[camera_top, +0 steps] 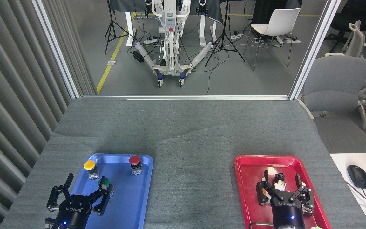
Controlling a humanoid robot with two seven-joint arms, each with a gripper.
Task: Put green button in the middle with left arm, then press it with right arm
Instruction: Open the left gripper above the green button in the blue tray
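Observation:
The green button (pixel 105 183) stands in the blue tray (pixel 132 203), near its left side, on a small grey base. My left gripper (pixel 86 183) is open over the tray's near left corner. Its right fingertip (pixel 102 188) is just beside the green button, its left fingertip (pixel 70 178) reaches past the tray's left rim, and nothing is held between them. The middle (pixel 192 178), bare grey cloth, lies between the two trays. My right gripper (pixel 282 182) is open over the red tray (pixel 249 190), its fingers standing either side of a small black and white part (pixel 279 181).
A yellow button (pixel 90 167) and a red button (pixel 135 162) stand at the back of the blue tray. A white desk with a black mouse (pixel 357 176) adjoins the table's right edge. A grey office chair (pixel 337 86) stands at the back right corner.

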